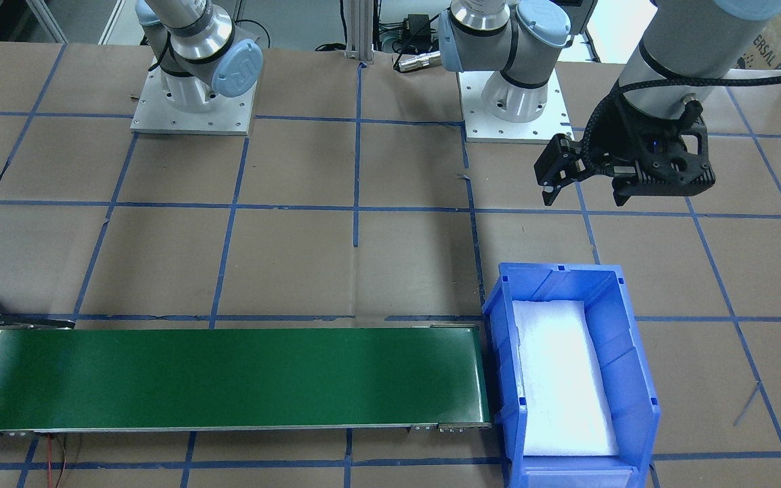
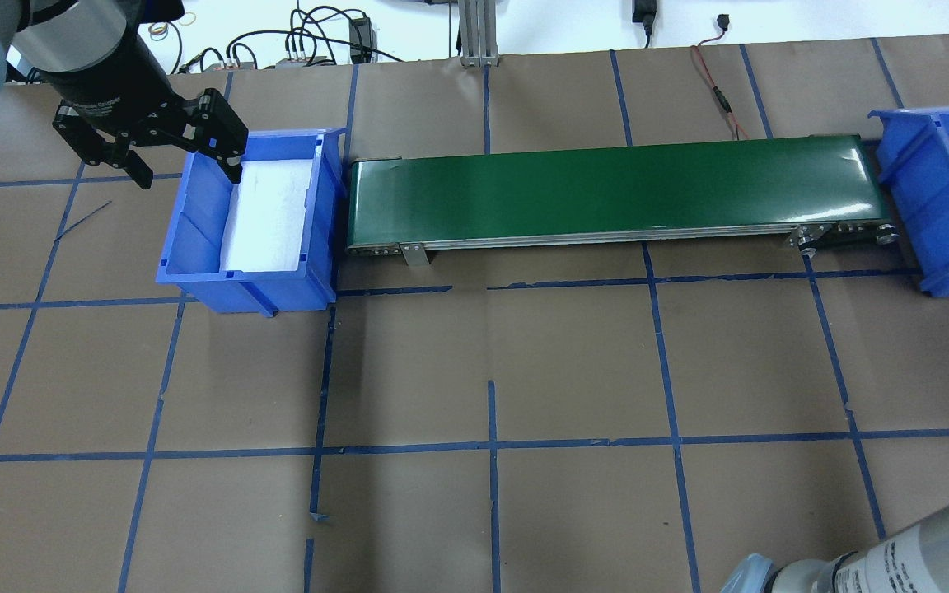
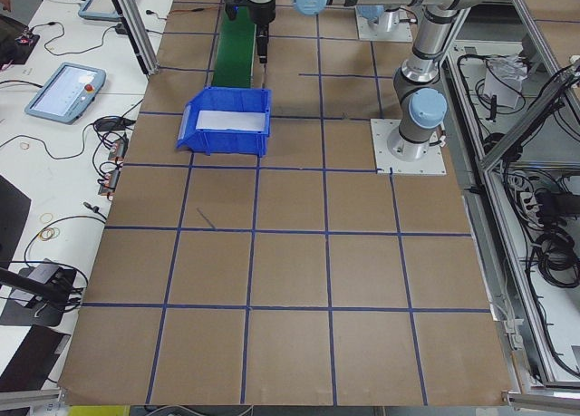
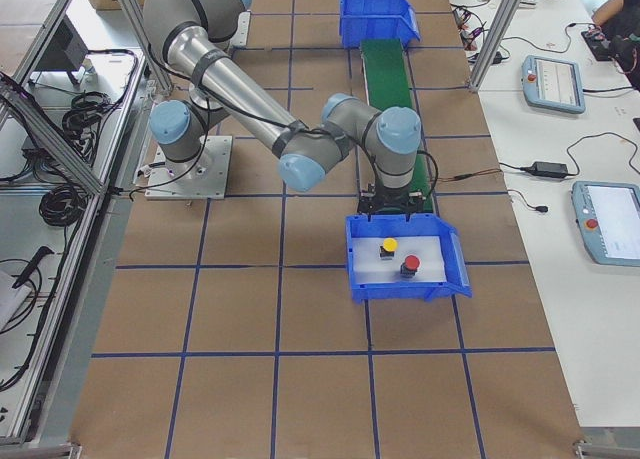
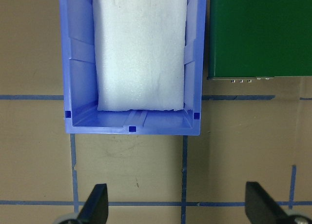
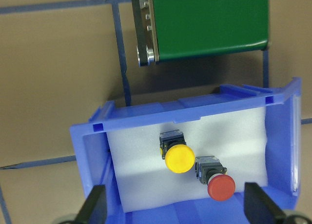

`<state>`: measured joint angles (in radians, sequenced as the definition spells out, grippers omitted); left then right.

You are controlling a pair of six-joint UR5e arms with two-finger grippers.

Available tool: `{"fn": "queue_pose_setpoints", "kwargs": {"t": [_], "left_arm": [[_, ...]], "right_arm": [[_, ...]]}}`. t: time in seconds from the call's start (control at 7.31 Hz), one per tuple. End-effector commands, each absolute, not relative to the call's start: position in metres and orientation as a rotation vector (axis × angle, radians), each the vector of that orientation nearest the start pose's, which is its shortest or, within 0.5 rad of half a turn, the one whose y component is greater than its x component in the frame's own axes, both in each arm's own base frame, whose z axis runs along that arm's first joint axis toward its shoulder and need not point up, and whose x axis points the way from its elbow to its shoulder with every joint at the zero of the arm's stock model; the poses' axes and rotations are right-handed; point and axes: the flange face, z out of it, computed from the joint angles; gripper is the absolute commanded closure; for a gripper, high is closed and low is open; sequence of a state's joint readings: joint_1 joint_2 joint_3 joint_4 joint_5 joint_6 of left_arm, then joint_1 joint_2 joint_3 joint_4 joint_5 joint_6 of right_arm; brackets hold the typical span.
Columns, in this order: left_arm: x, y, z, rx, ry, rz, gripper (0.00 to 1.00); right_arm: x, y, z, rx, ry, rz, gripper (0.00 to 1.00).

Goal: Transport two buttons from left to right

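Right hand (image 6: 176,209) above two buttons (image 6: 179,158)

Silver arms (image 4: 235,84), pale-blue caps (image 1: 238,68), black left gripper (image 1: 584,198).

Yellow button (image 6: 178,157) and red button (image 6: 220,186) lie close together in blue bin (image 6: 90,165).

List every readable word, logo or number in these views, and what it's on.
"UR": logo on the blue joint cap of the right arm, near its base.
"ERSAL R": cut-off print on a brown surface behind the left arm.
Label on the right arm, overhead view: too small to read.
Pendant screens in the side views: too small to read.
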<state>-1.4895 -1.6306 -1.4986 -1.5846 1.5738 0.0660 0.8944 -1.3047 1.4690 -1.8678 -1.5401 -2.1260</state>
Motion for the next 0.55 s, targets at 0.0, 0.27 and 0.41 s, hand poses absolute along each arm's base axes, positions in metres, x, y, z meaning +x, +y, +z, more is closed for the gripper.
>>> {"fn": "queue_pose_setpoints", "kwargs": {"t": [0.0, 0.27, 0.41], "left_arm": [[-0.091, -0.526, 0.492, -0.024, 3.139, 0.003, 0.00], [-0.091, -0.526, 0.493, -0.022, 3.137, -0.002, 0.00], [-0.090, -0.527, 0.494, -0.024, 3.135, -0.004, 0.00]], "right_arm": [[-0.198, -0.533, 0.489, -1.973, 2.564, -0.077, 0.00], [-0.125, -0.527, 0.509, -1.710, 2.700, -0.100, 0.00], [-0.088, -0.528, 0.504, -1.617, 2.706, -0.045, 0.01]]}}
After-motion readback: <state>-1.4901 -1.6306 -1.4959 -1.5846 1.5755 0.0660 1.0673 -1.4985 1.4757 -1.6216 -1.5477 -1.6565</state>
